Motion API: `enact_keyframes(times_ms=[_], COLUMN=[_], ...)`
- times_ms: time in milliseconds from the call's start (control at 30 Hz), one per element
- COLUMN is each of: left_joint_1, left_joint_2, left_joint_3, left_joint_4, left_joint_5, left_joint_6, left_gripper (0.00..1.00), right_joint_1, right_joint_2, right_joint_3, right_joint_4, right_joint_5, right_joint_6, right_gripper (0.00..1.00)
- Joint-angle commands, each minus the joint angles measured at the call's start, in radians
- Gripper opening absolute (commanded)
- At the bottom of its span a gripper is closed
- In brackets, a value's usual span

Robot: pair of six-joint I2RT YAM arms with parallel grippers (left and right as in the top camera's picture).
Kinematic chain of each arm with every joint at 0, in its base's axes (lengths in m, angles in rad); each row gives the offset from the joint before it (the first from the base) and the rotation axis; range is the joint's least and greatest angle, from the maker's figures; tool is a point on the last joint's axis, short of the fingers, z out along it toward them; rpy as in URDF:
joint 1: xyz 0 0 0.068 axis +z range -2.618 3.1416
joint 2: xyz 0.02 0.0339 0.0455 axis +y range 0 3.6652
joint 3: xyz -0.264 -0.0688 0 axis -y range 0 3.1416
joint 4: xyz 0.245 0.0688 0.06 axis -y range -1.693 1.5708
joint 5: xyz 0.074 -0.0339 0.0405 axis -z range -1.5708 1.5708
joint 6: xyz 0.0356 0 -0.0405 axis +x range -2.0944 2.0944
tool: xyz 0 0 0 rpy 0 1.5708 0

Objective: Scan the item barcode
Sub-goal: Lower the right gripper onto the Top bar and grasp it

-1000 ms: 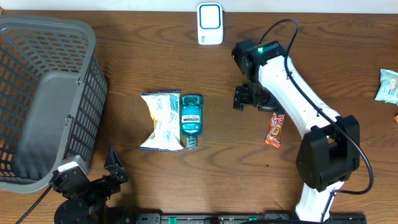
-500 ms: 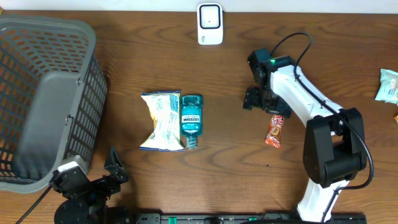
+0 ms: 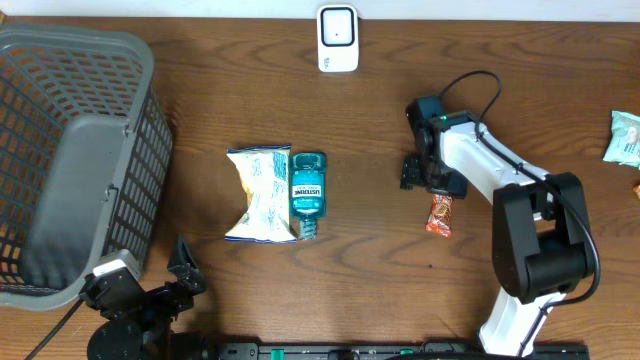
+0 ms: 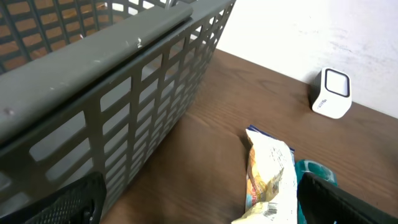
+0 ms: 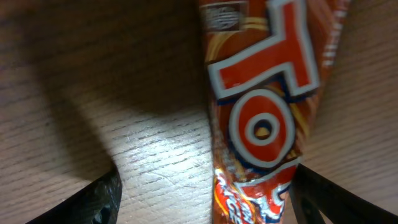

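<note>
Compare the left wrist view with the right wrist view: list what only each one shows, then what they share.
Only the left wrist view: the gray basket, the white scanner, the chip bag and an edge of the teal mouthwash bottle. Only the right wrist view: the orange snack bar, close up, lying inside the open right end effector. Both: the brown wooden table and dark fingers at the bottom corners, set wide apart.

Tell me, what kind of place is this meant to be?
Probably a mock shop checkout on a wooden table: a white barcode scanner stands at the far edge, a grey shopping basket sits to one side, and packaged goods lie about: a snack bag, a mouthwash bottle, a candy bar.
</note>
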Motion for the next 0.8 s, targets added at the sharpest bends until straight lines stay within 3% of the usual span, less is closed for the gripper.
enact_keyframes(times_ms=[0,100,200,300,400,567,767], left_joint_1=[0.005,0.005,0.005,0.005,0.005,0.005,0.005], left_joint_2=[-0.007,-0.007,-0.007,-0.007,-0.007,-0.007,-0.007], left_joint_3=[0.0,0.0,0.0,0.0,0.0,0.0,0.0], left_joint_4=[0.0,0.0,0.0,0.001,0.001,0.0,0.0], left_joint_5=[-0.013,-0.013,-0.013,-0.013,-0.013,-0.013,-0.013], left_joint_6=[0.002,0.002,0.002,0.002,0.002,0.002,0.002], left_gripper=[0.98,0.98,0.98,0.98,0.98,0.98,0.98], right_joint_1=[-0.005,-0.009,-0.004,0.007,0.008,0.008,0.008], right_joint_2=[0.011,0.011,0.011,0.011,0.011,0.01,0.01], right_joint_3=[-0.083,-0.122,-0.143,-0.138,-0.133,-0.103,0.02], right_joint_4=[0.046,0.079,0.125,0.148,0.155,0.134,0.019], right_joint_5=[0.012,-0.035,-0.25,-0.432,-0.437,-0.534,-0.515], right_joint_6=[-0.031,-0.059,-0.259,-0.345,-0.346,-0.465,-0.52], right_gripper=[0.8,0.73,0.63,0.65,0.65,0.68,0.71])
